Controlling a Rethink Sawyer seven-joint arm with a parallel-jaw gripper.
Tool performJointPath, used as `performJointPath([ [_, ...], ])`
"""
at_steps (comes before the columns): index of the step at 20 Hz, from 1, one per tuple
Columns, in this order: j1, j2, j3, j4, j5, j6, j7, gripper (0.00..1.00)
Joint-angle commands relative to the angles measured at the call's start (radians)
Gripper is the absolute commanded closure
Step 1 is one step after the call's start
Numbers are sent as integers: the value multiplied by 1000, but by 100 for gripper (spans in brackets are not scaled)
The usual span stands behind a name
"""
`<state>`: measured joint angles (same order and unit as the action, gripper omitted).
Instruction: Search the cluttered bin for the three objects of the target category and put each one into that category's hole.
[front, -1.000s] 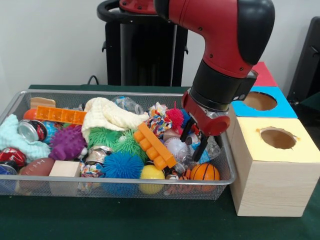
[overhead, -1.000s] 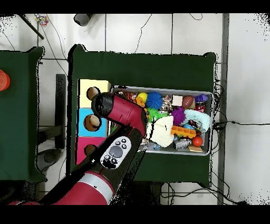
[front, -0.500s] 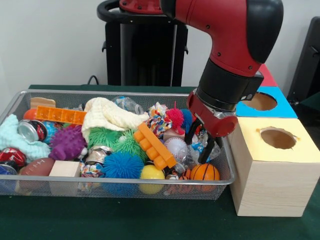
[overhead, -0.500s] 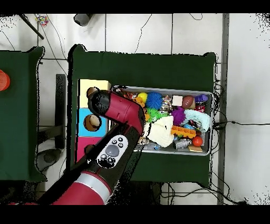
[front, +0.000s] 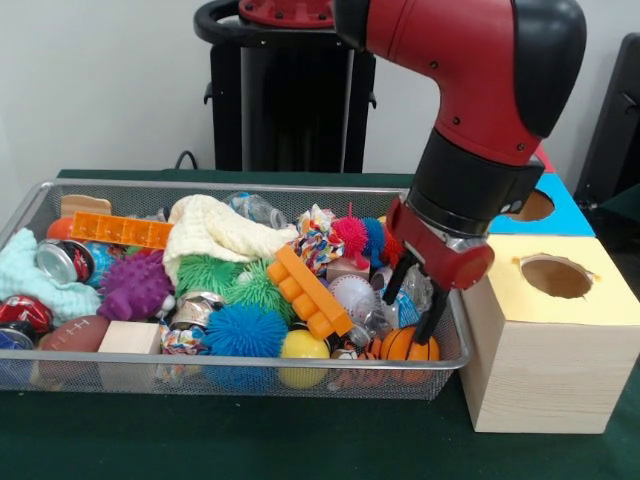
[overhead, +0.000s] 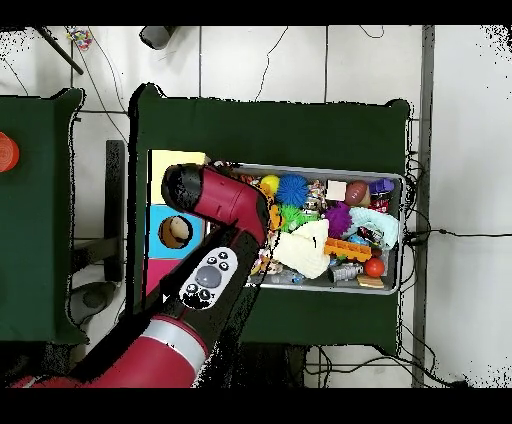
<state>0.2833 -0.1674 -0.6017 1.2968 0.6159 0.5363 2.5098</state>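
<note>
At the left end of the wire bin, a teal cloth is lying against the wall and a toy football is resting in the front corner. Toward the bin's middle, an orange toy brick is lying on a slant, its long axis running from the far side down toward the front wall.

In the bin's right-hand front corner, the gripper is hanging low among the clutter. Its jaws are standing apart and nothing is plainly clamped. A crumpled clear wrapper is showing between them; whether they are touching it cannot be told.

The task does not name the category. If it is balls, the nearest candidate is the small basketball, which is sitting just below the jaws against the bin's front wall. Being round, it is offering no long axis, so a straight drop is probably enough.

Just outside the bin's right wall, the yellow-topped box is waiting with its hole facing up.
</note>
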Motion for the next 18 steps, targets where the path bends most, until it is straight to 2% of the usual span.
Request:
performJointPath([
  [1,-33,109,133,-57,62,2,259,0],
  [5,-39,95,168,-17,71,-60,221,0],
  [9,-53,52,208,66,60,-140,170,0],
  [18,-32,-50,215,222,23,-193,151,0],
])
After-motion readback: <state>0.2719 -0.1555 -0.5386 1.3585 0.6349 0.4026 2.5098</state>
